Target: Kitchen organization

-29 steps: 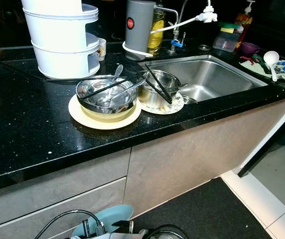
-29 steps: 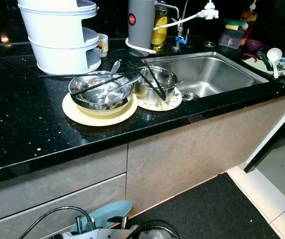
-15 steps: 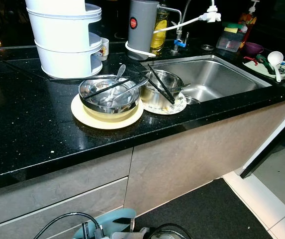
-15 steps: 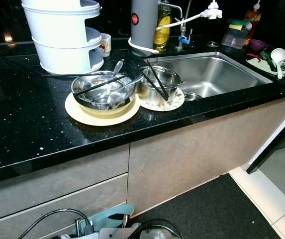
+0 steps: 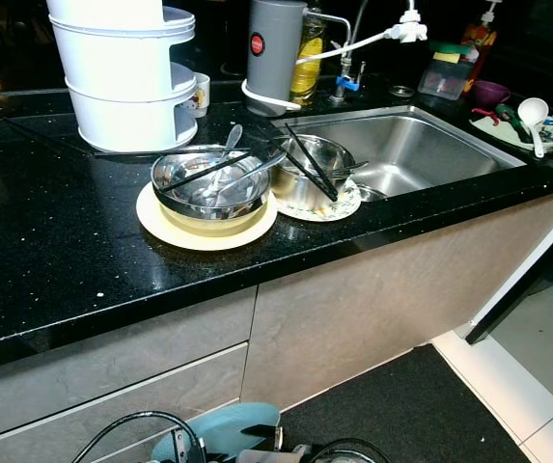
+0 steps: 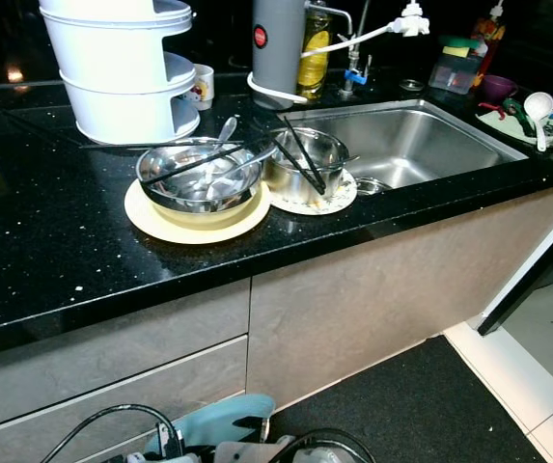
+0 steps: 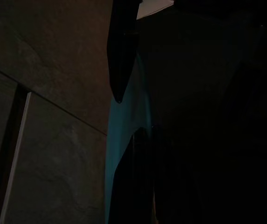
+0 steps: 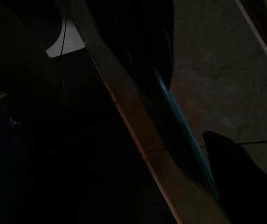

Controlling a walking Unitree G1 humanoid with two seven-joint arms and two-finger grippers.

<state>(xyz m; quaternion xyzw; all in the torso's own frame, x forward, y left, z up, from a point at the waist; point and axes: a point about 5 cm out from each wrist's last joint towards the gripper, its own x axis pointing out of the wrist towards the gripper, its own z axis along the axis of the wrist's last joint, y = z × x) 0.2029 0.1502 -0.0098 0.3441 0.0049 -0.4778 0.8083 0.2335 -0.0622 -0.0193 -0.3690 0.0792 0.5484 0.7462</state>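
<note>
A light blue plate (image 5: 226, 427) hangs low in front of my body, below the counter edge. In the left wrist view its teal face (image 7: 124, 135) lies between the two dark fingers of my left gripper (image 7: 128, 116). Its thin edge (image 8: 184, 128) runs between the fingers of my right gripper (image 8: 182, 105) in the right wrist view. Both grippers look open around the plate. On the black counter (image 5: 54, 241) a steel bowl (image 5: 208, 183) with chopsticks and spoons sits on a cream plate (image 5: 165, 224). Beside it a smaller steel pot (image 5: 310, 174) rests on a patterned plate.
A steel sink (image 5: 411, 149) lies to the right of the dishes. A white tiered container (image 5: 126, 77) and a grey jug (image 5: 271, 48) stand at the back. Bottles, a purple bowl (image 5: 490, 93) and a white ladle (image 5: 532, 111) sit far right. Grey drawer fronts (image 5: 112, 376) are close ahead.
The head view has shifted a little. The blue plate shows slightly larger and further right at the bottom edge. The dishes on the counter have not moved.
</note>
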